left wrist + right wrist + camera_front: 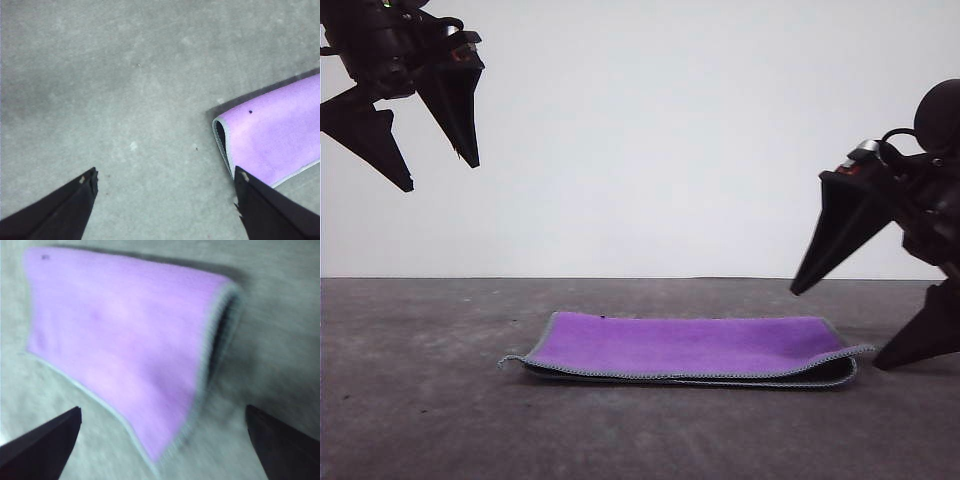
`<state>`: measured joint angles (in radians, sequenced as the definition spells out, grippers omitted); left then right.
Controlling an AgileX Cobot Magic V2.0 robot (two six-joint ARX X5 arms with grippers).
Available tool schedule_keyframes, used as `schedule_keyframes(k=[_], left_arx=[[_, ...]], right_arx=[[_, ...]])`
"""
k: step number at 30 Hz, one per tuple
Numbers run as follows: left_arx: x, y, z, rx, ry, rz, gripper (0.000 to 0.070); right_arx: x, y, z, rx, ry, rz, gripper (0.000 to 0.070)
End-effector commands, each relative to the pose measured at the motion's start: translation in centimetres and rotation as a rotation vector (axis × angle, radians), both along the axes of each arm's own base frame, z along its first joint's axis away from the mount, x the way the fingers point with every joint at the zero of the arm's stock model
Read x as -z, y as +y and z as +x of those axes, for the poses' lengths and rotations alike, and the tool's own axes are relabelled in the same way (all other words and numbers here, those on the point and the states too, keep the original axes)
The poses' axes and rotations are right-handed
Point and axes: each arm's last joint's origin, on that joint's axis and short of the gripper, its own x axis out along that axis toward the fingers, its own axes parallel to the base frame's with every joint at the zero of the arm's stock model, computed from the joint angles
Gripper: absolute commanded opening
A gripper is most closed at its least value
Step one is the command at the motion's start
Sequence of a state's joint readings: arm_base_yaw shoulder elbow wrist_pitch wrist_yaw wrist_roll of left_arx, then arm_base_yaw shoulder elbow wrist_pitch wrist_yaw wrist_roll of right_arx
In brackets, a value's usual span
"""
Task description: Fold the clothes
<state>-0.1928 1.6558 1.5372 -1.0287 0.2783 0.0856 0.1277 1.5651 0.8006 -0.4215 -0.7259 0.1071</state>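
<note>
Cloth: the cloth [685, 345] lies on the grey bench [420, 400], doubled over once, purple face up.
Done: one fold, judging by the two stacked edges.
Left: perhaps a second fold.
Left claw [432, 165]: raised high, fingers apart, holding nothing.
Right claw [850, 320]: low beside the cloth's right end, fingers apart, holding nothing.
</note>
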Motion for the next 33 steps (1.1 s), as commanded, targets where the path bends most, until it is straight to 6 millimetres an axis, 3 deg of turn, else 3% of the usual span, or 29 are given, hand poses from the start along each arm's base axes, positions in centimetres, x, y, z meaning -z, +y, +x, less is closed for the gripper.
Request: schedule_keyframes(k=[1,4,8,12,18,25,33], left_arx=[[0.2,-0.2,0.4,0.007,0.005,0.003,0.0527],[0.2,-0.2,0.3,0.007,0.008,0.003,0.0527],[0.2,-0.2,0.3,0.006,0.009,0.003,0.0527],[0.2,-0.2,0.3,0.007,0.008,0.003,0.0527],[0.2,-0.2,0.3,0.006,0.009,0.003,0.0527],[0.2,-0.2,0.3,0.006,0.007,0.003,0.0527],[0.2,-0.2,0.3,0.007,0.008,0.003,0.0527]], right_arx=[[1.0,0.4,0.3,0.001,0.042,-0.002,0.0667],[1.6,1.0,0.6,-0.011,0.056,0.035,0.0629],[1.9,1.7,0.8,-0.019,0.053,0.045,0.0455],[1.8,2.2,0.8,-0.032,0.045,0.050,0.0329],[1.8,2.3,0.8,-0.032,0.044,0.047,0.0006],[1.5,2.5,1.0,-0.047,0.037,0.090,0.0000],[0.8,5.2,1.2,-0.110,0.003,0.193,0.0000]])
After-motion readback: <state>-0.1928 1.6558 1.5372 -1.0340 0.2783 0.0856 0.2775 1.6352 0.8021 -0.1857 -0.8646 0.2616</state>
